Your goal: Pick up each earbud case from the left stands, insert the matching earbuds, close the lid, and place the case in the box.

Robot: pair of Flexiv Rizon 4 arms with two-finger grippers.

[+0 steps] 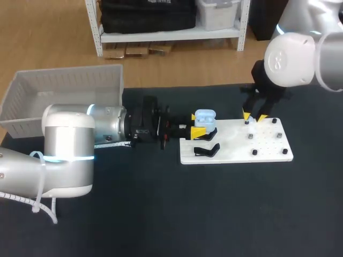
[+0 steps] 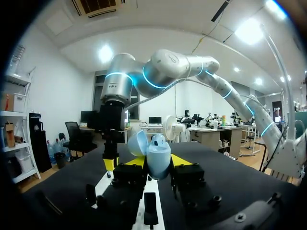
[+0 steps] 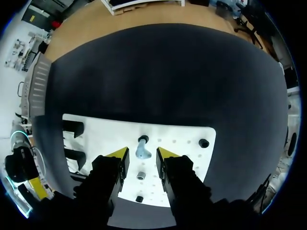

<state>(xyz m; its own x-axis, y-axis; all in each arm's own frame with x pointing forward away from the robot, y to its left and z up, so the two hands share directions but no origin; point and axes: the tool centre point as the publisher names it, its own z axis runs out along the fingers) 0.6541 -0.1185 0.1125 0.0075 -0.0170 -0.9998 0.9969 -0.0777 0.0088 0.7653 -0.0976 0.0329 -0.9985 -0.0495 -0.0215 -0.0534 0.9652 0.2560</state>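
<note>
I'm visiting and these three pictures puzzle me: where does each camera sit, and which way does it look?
Head view: fixed above and behind, looking down on the table; left arm and right arm show.
Left wrist view: on the left arm, looking level past the left gripper, shut on the case.
Right wrist view: on the right arm, looking down past the right gripper, open, at an earbud.
Shared: all show the board.

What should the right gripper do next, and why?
Probably dip a little and shut on the earbud. The right gripper has its open fingers either side of it, not touching, over the white board. The left gripper holds the earbud case with its lid open, ready for it.
</note>
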